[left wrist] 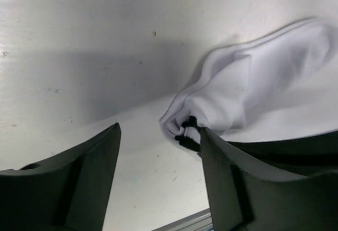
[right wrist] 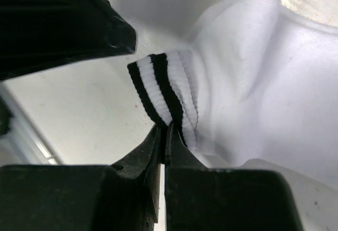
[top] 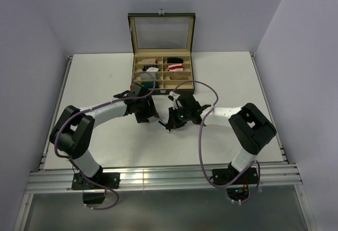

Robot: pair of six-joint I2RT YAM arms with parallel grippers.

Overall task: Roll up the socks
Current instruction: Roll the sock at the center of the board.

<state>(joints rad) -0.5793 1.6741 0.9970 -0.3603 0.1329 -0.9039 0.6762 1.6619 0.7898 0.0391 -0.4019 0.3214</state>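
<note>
**Desk:** Whereabouts of the white sock?
**Field:** Flat on the table, between both arms; pinched at the striped cuff by the right gripper, clamped tight.
**Desk:** And the left gripper?
**Field:** Spread apart, holding nothing; sits just beside the cuff, outside the gap.
**Desk:** Lie of the long axis?
**Field:** Runs from the cuff up and rightward in the left wrist view. Probably calls for rolling along that line, starting at the right arm's end.

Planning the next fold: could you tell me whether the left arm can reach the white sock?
Likely yes: the open left fingers sit by the white sock's cuff, though the right fingers pinch that cuff.
</note>
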